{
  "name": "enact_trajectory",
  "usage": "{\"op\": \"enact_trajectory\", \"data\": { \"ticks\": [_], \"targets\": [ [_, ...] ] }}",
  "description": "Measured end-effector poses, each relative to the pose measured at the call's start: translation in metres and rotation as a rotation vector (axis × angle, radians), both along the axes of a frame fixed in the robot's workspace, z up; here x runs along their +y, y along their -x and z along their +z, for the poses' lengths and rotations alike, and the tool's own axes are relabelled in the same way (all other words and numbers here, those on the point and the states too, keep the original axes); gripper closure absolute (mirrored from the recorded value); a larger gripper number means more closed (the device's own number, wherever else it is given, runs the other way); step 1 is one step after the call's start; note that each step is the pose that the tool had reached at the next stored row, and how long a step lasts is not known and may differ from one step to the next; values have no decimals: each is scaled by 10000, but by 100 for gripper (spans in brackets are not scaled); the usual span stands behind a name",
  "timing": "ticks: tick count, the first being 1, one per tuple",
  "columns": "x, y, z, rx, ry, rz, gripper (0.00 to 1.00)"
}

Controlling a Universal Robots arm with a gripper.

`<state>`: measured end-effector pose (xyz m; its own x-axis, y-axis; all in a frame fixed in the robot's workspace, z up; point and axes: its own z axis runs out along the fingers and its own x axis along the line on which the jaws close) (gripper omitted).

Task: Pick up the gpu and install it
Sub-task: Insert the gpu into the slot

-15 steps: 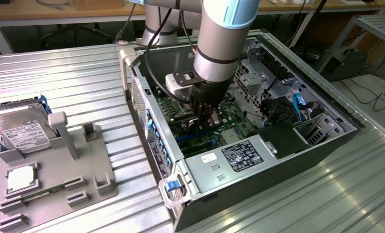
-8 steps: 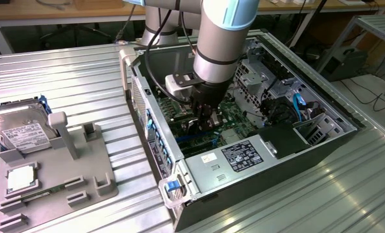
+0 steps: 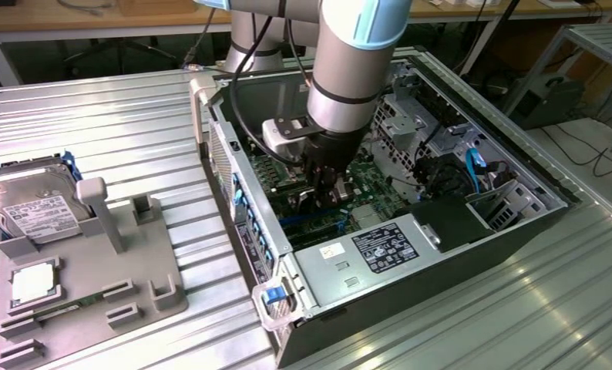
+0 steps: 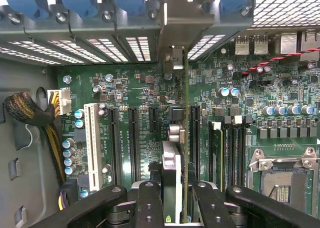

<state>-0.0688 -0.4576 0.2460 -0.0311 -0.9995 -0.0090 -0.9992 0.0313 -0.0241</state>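
The gripper (image 4: 177,205) clamps its fingers (image 4: 148,203) on the gpu (image 4: 171,160), edge-on between them. Beyond the fingers, it seems to meet the motherboard (image 4: 125,87).

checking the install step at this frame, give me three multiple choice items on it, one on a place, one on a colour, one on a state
1. Where is the gpu?
A) on the floor
B) in a person's hand
C) inside the computer case, over the motherboard

2. What colour is the odd expansion slot beside the black ones?
A) white
B) red
C) yellow

3. How is the tool?
A) open and empty
B) shut on the gpu
C) shut on a screwdriver

Answers:
1 C: the gpu stands edge-on above the motherboard.
2 A: it is plainly white next to the black ones.
3 B: its fingers press on both faces of the gpu.
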Motion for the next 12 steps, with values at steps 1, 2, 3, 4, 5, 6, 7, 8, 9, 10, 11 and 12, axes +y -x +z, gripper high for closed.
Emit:
{"op": "enact_trajectory", "data": {
  "ticks": [1,2,3,4,5,6,7,8,9,10,11,12],
  "targets": [
    [0,2,-1,0,1,-1,72],
    [0,5,-3,-1,1,-1,72],
    [0,10,-8,-2,-2,-2,72],
    [0,13,-11,-2,-2,-1,72],
    [0,13,-11,-1,0,0,72],
    [0,14,-11,0,0,-1,72],
    [0,14,-11,0,0,0,72],
    [0,14,-11,0,0,0,72],
    [0,14,-11,0,0,0,72],
    [2,14,-12,-2,-3,-1,72],
    [4,14,-12,-2,-3,2,72],
    [6,14,-12,0,2,4,72]
  ]
}}
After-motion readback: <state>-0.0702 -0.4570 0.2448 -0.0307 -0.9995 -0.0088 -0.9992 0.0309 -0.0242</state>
